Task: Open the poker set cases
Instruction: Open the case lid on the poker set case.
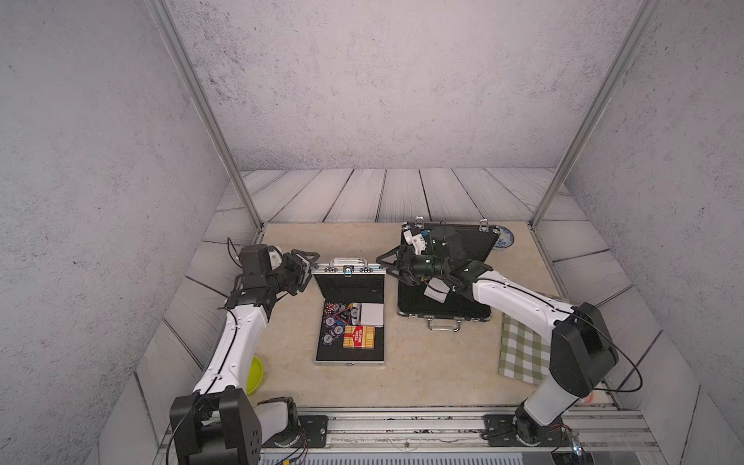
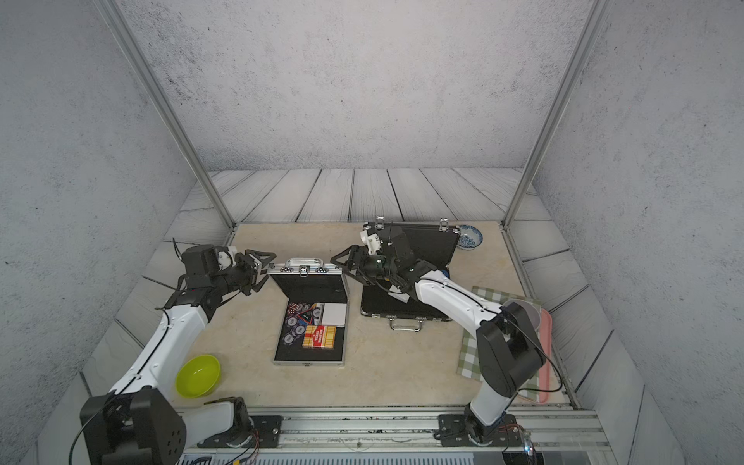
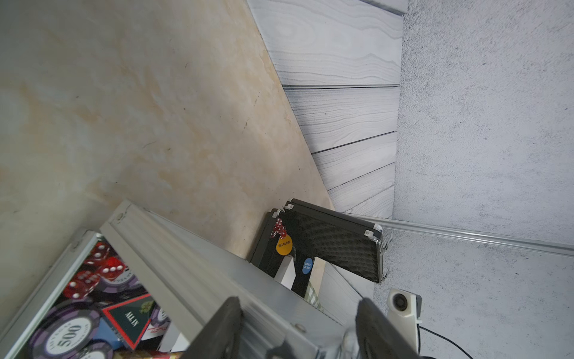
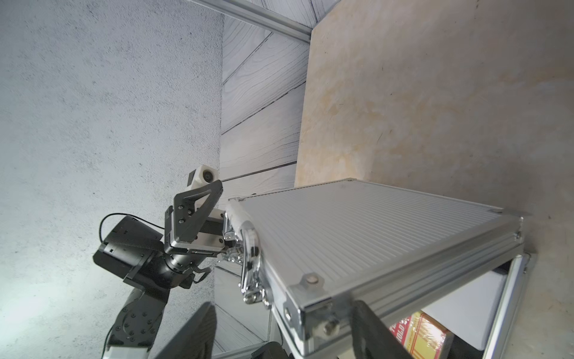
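Observation:
The silver poker set case (image 1: pixel 348 288) lies mid-table with its black-lined lid raised upright, handle on top. Chips (image 1: pixel 332 326), red dice and a red card box (image 1: pixel 358 336) fill its base. My left gripper (image 1: pixel 313 267) (image 2: pixel 269 269) (image 3: pixel 298 329) is open astride the lid's left top corner, with one finger against the ribbed outside (image 3: pixel 186 264). My right gripper (image 1: pixel 382 266) (image 2: pixel 338 266) (image 4: pixel 285 332) is open astride the right top corner (image 4: pixel 310 279), and a gap shows beside one finger. The black case (image 1: pixel 439 310) (image 3: pixel 335 239) sits open at the back right, its lid leaning back.
A lime bowl (image 2: pixel 198 375) sits at the front left beside my left arm. A green checked cloth (image 1: pixel 523 354) and a pink tray (image 2: pixel 544 354) lie under my right arm. A blue-patterned dish (image 1: pixel 505 237) stands behind the black case. Metal frame posts (image 1: pixel 249 201) bound the table.

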